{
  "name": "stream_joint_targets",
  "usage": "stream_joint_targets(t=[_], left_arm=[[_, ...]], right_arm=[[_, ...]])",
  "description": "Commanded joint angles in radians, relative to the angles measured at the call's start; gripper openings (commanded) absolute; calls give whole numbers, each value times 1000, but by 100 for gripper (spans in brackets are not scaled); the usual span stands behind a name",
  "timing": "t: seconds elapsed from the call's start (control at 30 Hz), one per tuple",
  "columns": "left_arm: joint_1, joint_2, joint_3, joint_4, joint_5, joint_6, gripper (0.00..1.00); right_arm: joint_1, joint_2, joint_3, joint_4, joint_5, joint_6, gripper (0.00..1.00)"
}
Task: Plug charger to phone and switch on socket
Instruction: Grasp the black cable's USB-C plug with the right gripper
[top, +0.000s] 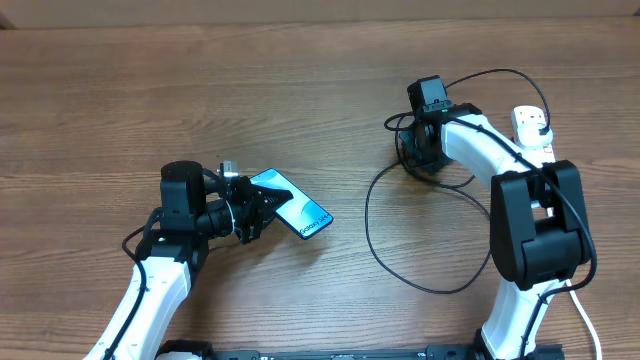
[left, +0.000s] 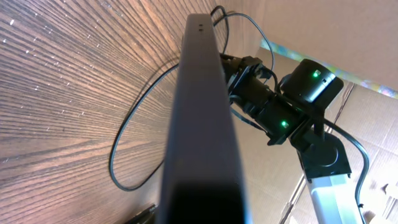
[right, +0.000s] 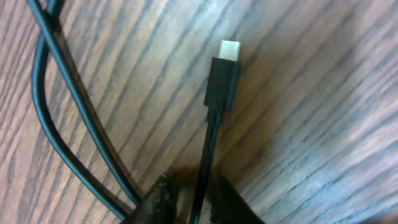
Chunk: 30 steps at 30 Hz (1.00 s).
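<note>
Phone (left: 202, 124) edge-on at the lens, pinched in left hand (top: 255, 212), looks lifted off worktop (top: 100, 100), long axis aimed well wide of right hand (top: 418, 152), well apart. Right hand closing on charger (right: 214, 124) cable behind connector, low over worktop, nearer socket (top: 530, 125). Needs tip lined up with phone's end.

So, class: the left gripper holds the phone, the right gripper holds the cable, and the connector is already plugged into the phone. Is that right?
No. The connector is unplugged, bare over the table, as the right wrist view shows. The left gripper does hold the phone, but the right gripper is still closing on the cable.
</note>
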Motion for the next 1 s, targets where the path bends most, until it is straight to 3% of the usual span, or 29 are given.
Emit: stream_joint_targets(t=[0.0, 0.07, 0.23, 0.43, 0.53, 0.7, 0.97], left_arm=[[5, 2, 8, 7, 56, 15, 4], [5, 2, 8, 7, 66, 16, 4], [5, 1, 8, 7, 113, 16, 4], [3, 2, 8, 25, 148, 46, 4], [5, 2, 8, 116, 192, 64, 4], [5, 60, 41, 314, 284, 40, 4], [5, 389, 276, 539, 613, 36, 4]], right_arm=[[6, 37, 4, -3, -38, -5, 13], [6, 37, 4, -5, -44, -33, 4], [-15, -15, 26, 0, -46, -202, 4], [-44, -227, 69, -66, -52, -320, 4], [-44, -373, 69, -127, -133, -375, 4], [-27, -563, 68, -265, -447, -571, 4], [148, -760, -4, -502, -644, -753, 4]])
